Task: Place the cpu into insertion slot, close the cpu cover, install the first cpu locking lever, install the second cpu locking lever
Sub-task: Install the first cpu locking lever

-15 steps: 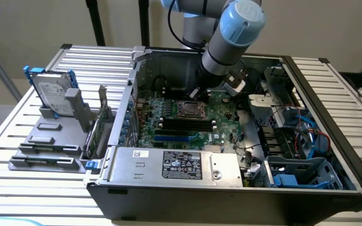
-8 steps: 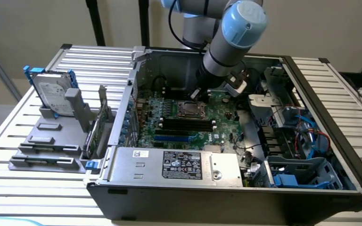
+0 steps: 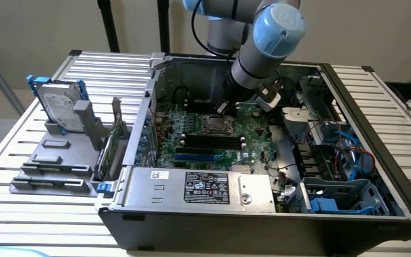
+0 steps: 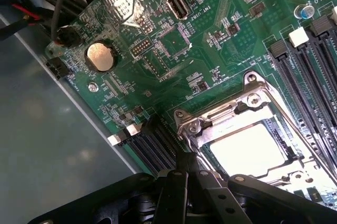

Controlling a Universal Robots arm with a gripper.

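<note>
The cpu (image 4: pixel 247 151) lies flat in the insertion slot (image 3: pixel 215 125) of the green motherboard (image 4: pixel 174 39), its pale face showing through the window of the cpu cover (image 4: pixel 221 114). The silvery cover is folded down over it. A thin metal locking lever (image 4: pixel 295 121) runs along one side of the cover. My gripper (image 4: pixel 185 165) hovers at one corner of the socket, its black fingers (image 4: pixel 176 192) pressed together and holding nothing. In the exterior view the gripper (image 3: pixel 225 107) sits just behind the socket, low inside the open computer case.
Long black memory slots (image 4: pixel 310 60) flank the socket. A coin battery (image 4: pixel 100 56) sits on the board near the case wall. The grey power supply box (image 3: pixel 198 187) fills the case front, a blue drive cage (image 3: pixel 341 198) the right corner. A hard drive (image 3: pixel 58 107) stands outside.
</note>
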